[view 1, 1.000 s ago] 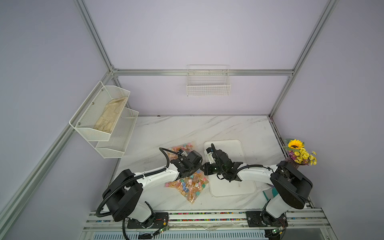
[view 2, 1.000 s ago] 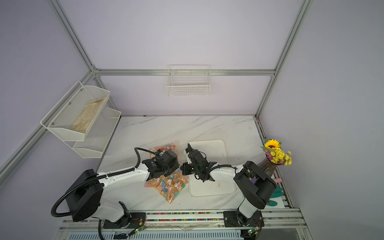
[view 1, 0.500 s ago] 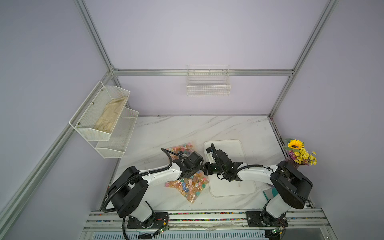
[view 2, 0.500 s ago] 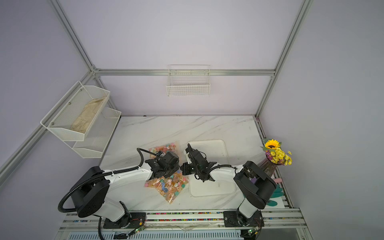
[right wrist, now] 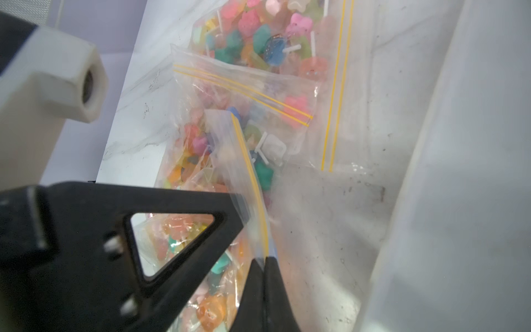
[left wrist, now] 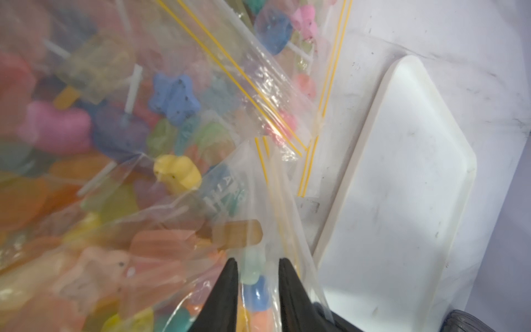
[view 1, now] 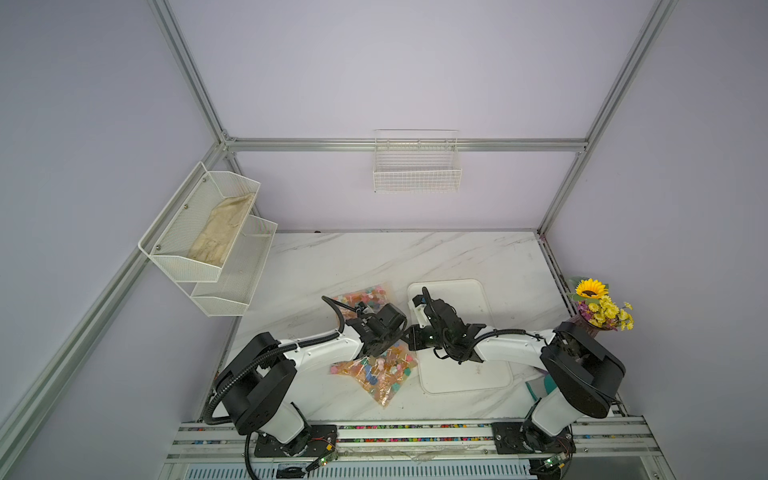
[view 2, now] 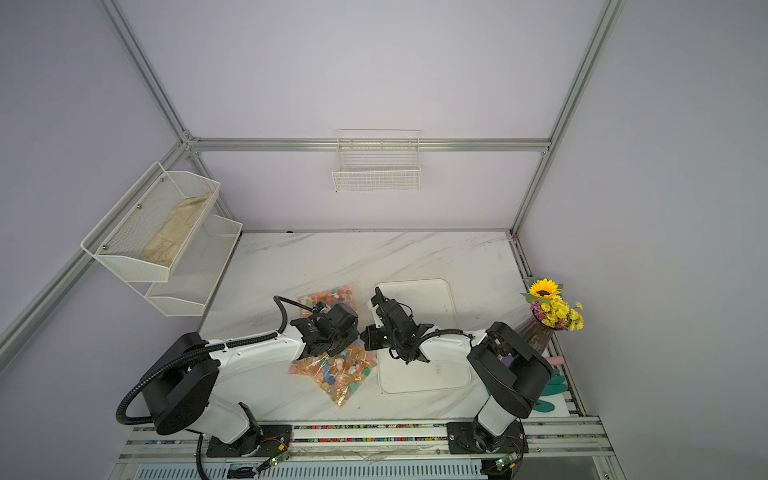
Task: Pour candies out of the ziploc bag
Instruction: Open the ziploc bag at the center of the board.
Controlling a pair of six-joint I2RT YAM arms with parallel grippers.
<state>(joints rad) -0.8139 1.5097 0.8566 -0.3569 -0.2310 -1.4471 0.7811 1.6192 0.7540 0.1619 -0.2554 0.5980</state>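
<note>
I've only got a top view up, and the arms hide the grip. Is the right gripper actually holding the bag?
Observer: Yes. In the right wrist view the right gripper is shut on the yellow-striped zip edge of the ziploc bag.
Operator: And the left one?
Observer: In the left wrist view the left gripper has bag film and a few candies between its slightly parted jaws.
Operator: Anything spilled on the tray?
Observer: No. Beside the bag, the tray is bare in the left wrist view.
</note>
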